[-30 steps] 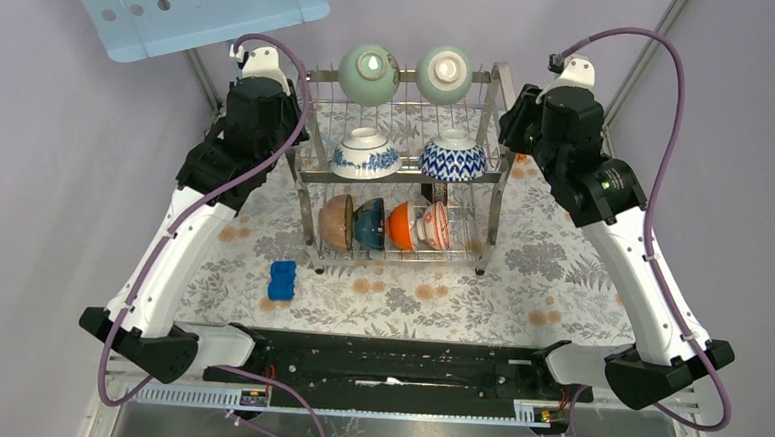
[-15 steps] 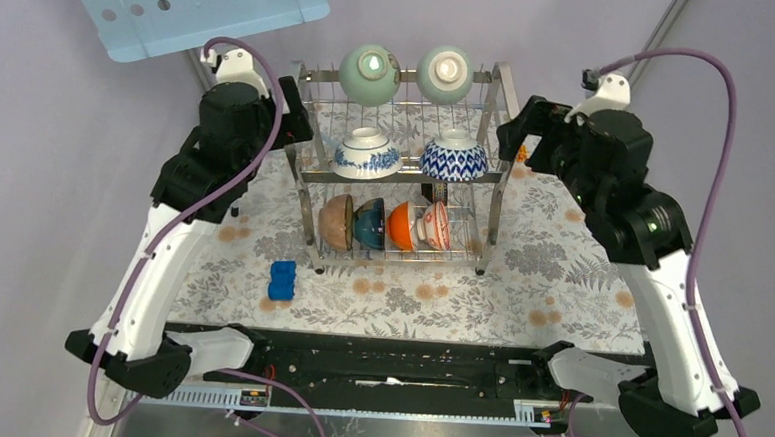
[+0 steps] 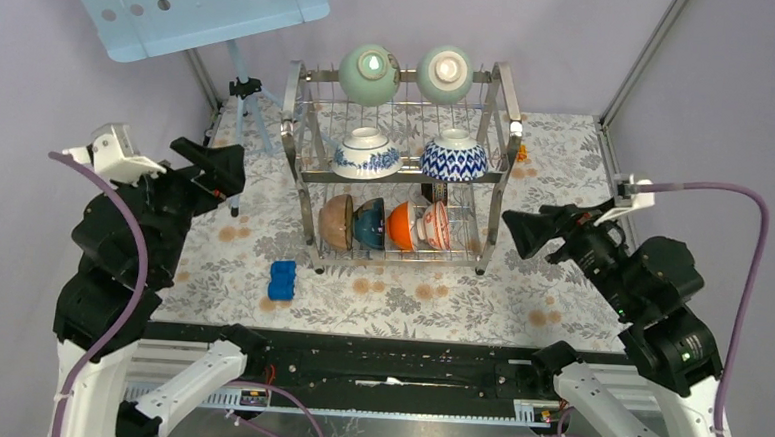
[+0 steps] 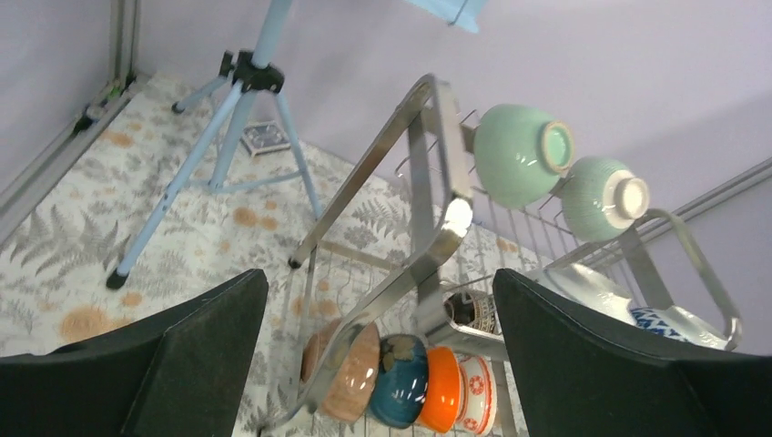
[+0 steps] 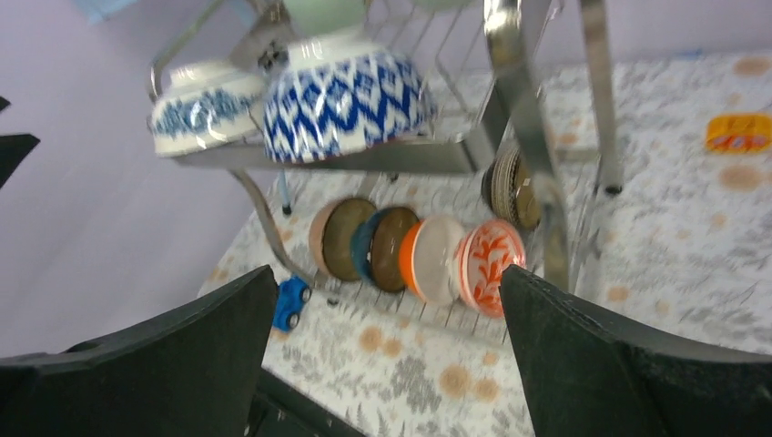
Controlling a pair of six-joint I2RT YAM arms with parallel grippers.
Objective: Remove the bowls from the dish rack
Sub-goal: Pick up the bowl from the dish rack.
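Blue toy car on floral cloth; pale blue tripod stand

Steel dish rack upright, holding nine bowls: two on top, two inverted mid-shelf, five edgewise below.

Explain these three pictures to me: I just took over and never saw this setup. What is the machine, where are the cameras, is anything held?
The machine is two robot arms, left and right. The wide picture looks down from above and behind them. The other two come from a camera on each wrist, so the black shapes at the bottom are the left arm's fingers and the right arm's fingers. Both pairs are open and empty. On the flowered cloth stands a steel rack holding nine bowls, with a small blue item in front.
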